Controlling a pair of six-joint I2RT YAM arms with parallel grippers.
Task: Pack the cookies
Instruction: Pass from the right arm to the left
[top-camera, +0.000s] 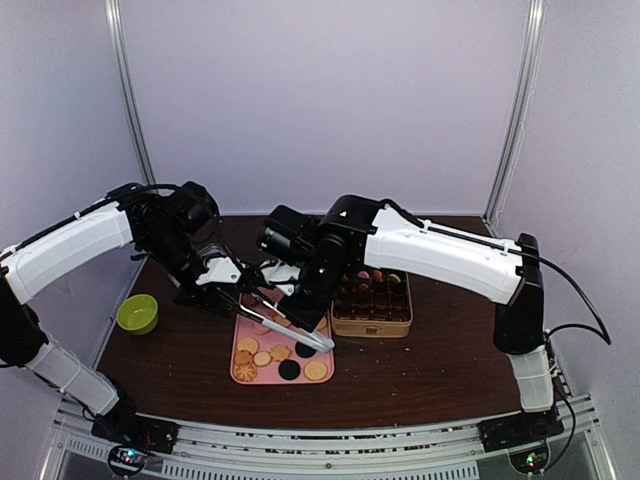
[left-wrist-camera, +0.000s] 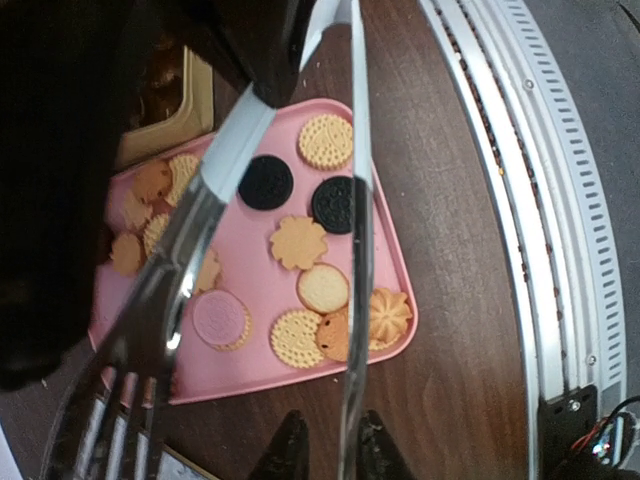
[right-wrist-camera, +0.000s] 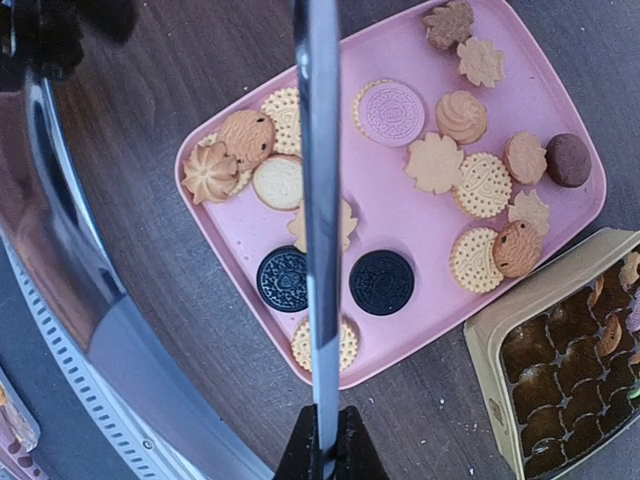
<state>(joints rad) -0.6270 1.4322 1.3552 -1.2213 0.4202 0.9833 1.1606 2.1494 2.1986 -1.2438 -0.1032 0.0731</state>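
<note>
Right gripper (right-wrist-camera: 322, 452) was pinched tight on one arm of the metal tongs (right-wrist-camera: 318, 200). Left gripper (left-wrist-camera: 330, 455) had its fingers a little apart around a tong arm, with a gap showing. The cookies (right-wrist-camera: 435, 163) sat on the pink tray (right-wrist-camera: 400, 228), just left of the gold tin (right-wrist-camera: 488, 380).

Tongs (left-wrist-camera: 190, 240), pink tray (right-wrist-camera: 400, 215), gold tin (top-camera: 370, 326), bowl (top-camera: 137, 313)

cookies (right-wrist-camera: 382, 282) — tan, pink, black — flat on tray (right-wrist-camera: 395, 218)
</note>
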